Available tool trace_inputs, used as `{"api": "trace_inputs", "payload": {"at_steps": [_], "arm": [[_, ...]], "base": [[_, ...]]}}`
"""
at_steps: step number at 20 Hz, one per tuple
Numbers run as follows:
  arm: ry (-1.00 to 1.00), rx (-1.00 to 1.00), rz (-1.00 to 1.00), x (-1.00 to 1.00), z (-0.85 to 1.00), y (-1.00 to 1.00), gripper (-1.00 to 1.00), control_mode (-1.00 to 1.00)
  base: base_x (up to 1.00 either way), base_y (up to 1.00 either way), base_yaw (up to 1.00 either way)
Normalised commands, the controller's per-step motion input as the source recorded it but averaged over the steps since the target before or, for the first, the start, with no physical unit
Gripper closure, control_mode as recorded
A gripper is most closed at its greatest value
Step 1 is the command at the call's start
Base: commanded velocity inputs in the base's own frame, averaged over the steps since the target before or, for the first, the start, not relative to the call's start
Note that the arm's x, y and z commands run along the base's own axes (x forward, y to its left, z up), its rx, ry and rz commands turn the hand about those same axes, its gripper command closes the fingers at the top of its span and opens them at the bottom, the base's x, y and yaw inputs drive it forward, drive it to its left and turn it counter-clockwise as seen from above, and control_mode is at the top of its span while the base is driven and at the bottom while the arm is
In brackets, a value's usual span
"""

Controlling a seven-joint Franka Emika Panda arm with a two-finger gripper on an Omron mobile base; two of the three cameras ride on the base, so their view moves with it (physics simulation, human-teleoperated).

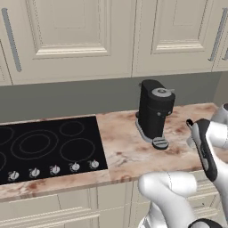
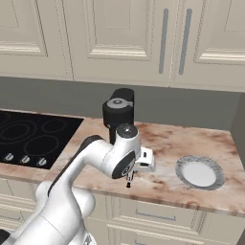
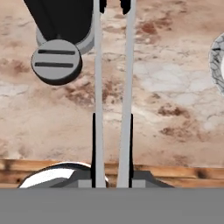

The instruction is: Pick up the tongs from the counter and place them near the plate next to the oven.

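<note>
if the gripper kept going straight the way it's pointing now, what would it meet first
Probably the counter. The gripper, shut on the tongs, points down at bare stone between the coffee machine and the plate; the tongs' tips would likely land first, though height is unclear.

one tongs (image 3: 113, 87), one plate (image 2: 199, 173), one coffee machine (image 1: 154, 111), one cooktop (image 1: 46, 147)

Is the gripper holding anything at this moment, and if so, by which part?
Yes. The gripper is shut on the tongs, gripping both arms near one end; the rest of the tongs reaches out over the counter, dark tips far from the fingers.
</note>
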Motion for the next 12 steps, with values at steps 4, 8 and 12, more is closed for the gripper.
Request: {"api": "trace_inputs", "payload": {"at_steps": [4, 8, 12], "arm": [[0.02, -0.06, -0.01, 0.29, -0.4, -0.05, 1.0, -1.0], [0.0, 0.0, 0.0, 0.3, -0.35, -0.26, 1.0, -1.0], [0.0, 0.04, 0.0, 0.25, -0.38, -0.42, 1.0, -1.0]], "base": [[0.0, 0.0, 0.0], [0.0, 0.0, 0.0], [0.0, 0.0, 0.0]]}}
